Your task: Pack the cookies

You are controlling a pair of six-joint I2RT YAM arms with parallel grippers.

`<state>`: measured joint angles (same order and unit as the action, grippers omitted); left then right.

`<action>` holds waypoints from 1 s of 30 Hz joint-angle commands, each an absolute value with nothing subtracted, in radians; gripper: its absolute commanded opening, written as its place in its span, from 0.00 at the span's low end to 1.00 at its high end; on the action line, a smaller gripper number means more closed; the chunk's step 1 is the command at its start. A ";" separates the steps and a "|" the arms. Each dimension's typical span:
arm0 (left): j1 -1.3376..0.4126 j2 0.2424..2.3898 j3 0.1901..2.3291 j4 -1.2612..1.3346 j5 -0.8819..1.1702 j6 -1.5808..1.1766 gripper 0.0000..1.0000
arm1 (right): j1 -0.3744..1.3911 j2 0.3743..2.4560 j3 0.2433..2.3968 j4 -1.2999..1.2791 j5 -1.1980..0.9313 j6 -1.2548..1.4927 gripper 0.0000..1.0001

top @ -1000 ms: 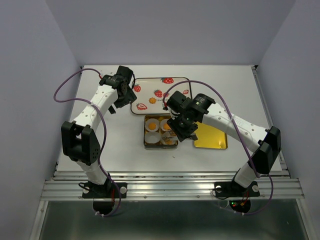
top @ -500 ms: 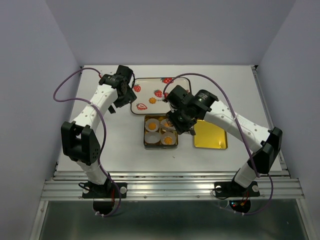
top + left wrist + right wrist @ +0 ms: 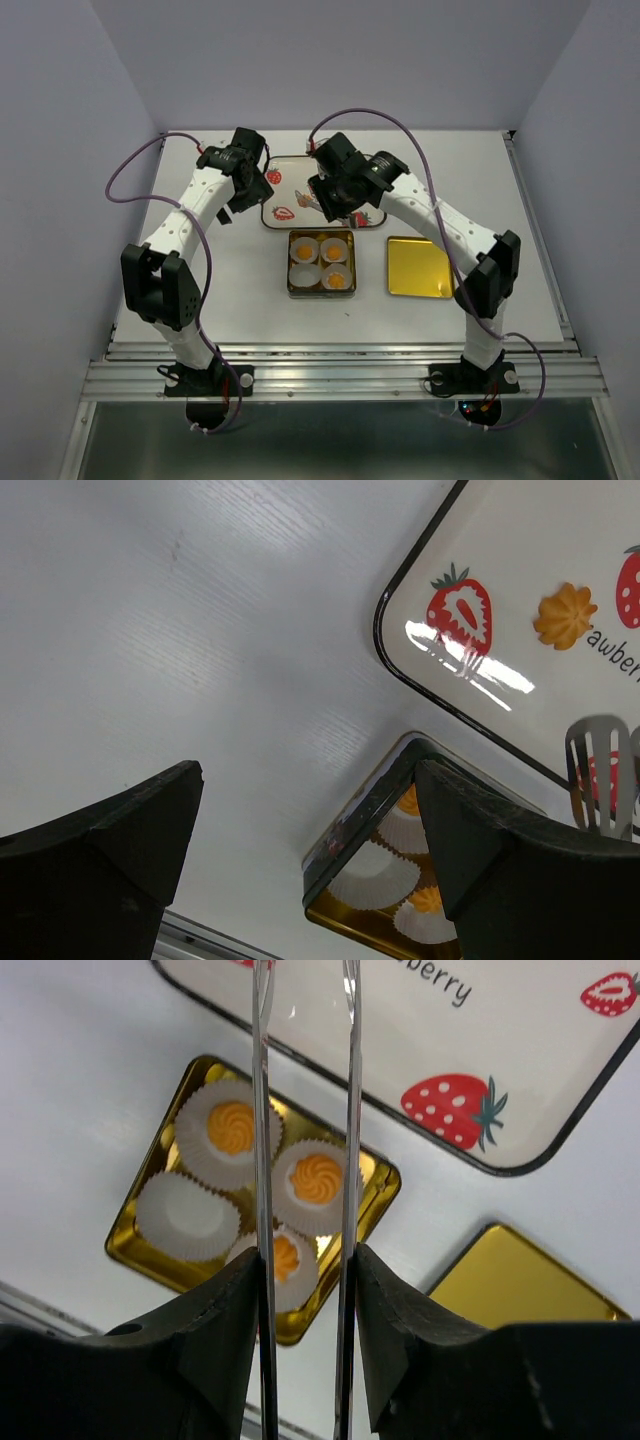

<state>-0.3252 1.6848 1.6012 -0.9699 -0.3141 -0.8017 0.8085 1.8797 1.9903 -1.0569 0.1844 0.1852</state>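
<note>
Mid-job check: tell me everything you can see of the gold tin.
The gold tin is a shallow square box of shiny gold metal with dark outer sides. It sits open and flat on the white table, close beside the strawberry tray with a strip of table between. Four white pleated paper cups fill it; three hold orange-yellow cookies, one is empty. The tongs hang over the tray, clear of it.

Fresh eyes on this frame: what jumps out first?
The gold tin sits at table centre with four white paper cups inside, three holding orange cookies, plus one empty cup. Behind it, a strawberry-print tray shows one loose cookie, and the right gripper grips metal tongs over that tray.
</note>
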 commanded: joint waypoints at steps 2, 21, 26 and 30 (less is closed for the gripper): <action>-0.325 1.655 1.626 -0.999 -0.333 -0.804 0.99 | 0.752 1.986 2.103 -0.942 0.181 0.160 0.46; -0.325 1.637 1.568 -1.005 -0.316 -0.805 0.99 | 0.703 2.095 2.114 -0.867 0.095 0.127 0.50; -0.322 1.640 1.575 -1.008 -0.322 -0.799 0.99 | 0.703 2.109 2.111 -0.871 0.103 0.121 0.51; -0.318 1.644 1.574 -1.003 -0.319 -0.793 0.99 | 0.703 2.120 2.106 -0.877 0.103 0.115 0.51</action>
<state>-0.3248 1.6798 1.5703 -0.9871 -0.2985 -0.8085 0.6968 2.1036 2.0972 -0.9222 0.1009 0.1345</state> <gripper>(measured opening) 0.987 0.507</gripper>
